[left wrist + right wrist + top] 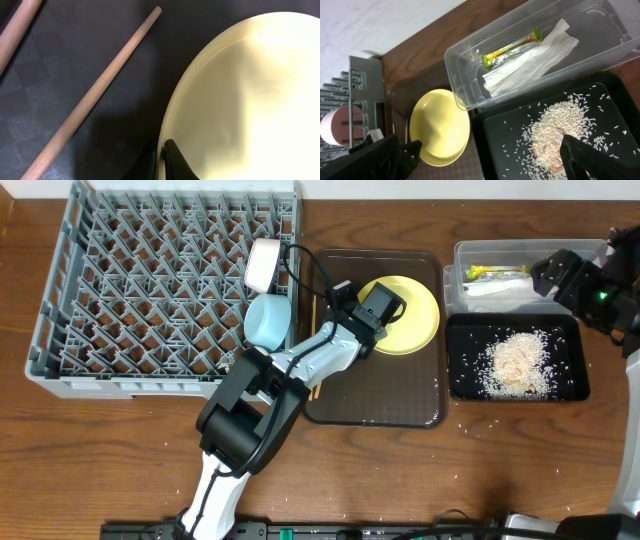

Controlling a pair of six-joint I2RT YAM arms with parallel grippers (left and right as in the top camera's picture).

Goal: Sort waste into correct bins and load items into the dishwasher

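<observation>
Left pincer (arm outstretched) nips plate rim.

Brown wooden table, pale surface behind.

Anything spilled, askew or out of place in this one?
Stray rice grains lie outside the black tray: some by the brown tray's right edge, some on the table near the front. Nothing else stands out.

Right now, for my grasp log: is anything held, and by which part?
The left gripper pinches the yellow plate by its rim. The right gripper is open, holding nothing.
</observation>
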